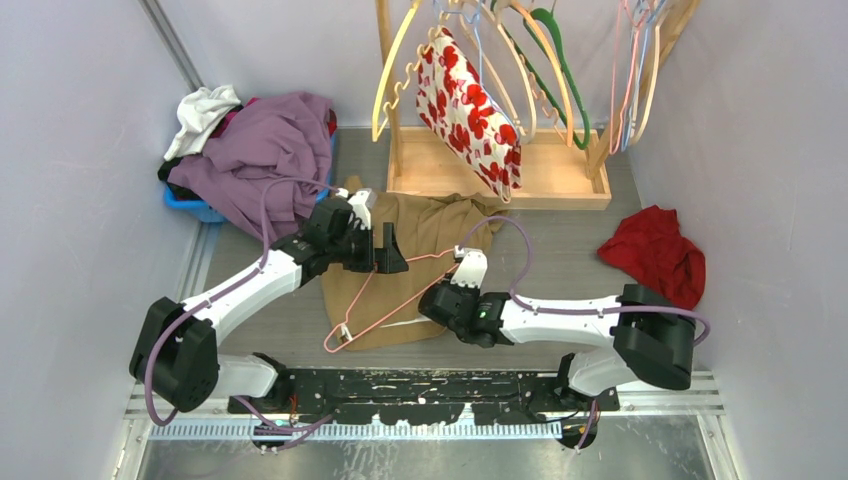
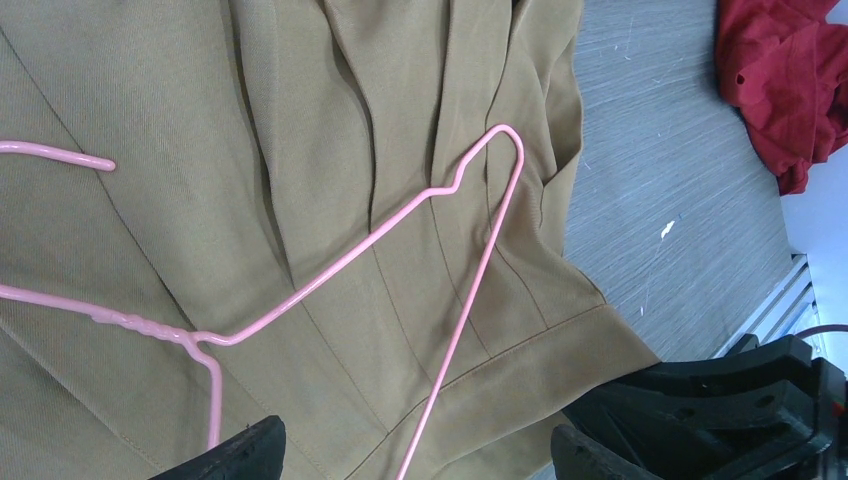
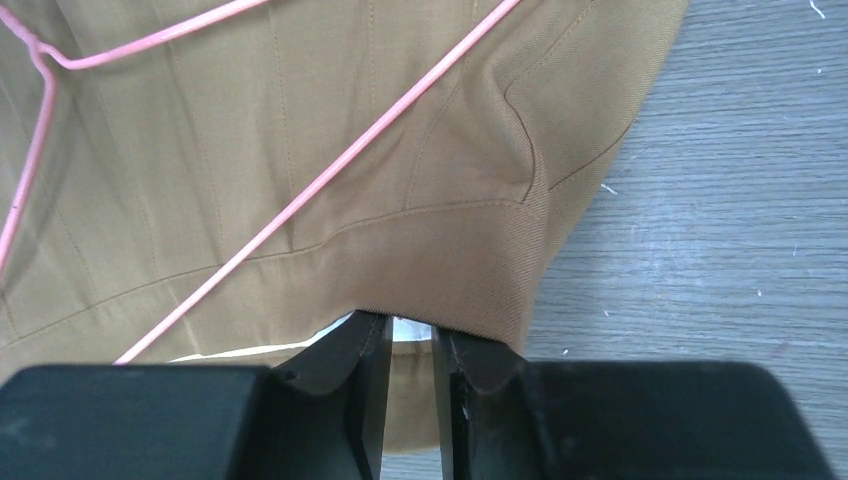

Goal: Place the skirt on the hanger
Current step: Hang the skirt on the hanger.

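A tan skirt lies flat on the table with a pink wire hanger resting on top of it. My left gripper hovers open over the skirt's upper part; in the left wrist view its jaws stand wide apart above the skirt and the hanger. My right gripper is at the skirt's waistband. In the right wrist view its fingers are nearly together with their tips tucked under the waistband's top layer, white lining showing there. The hanger runs just beyond.
A wooden rack with several hangers and a red-flowered garment stands at the back. A purple clothes pile fills a blue basket at back left. A red cloth lies at the right, near the wall.
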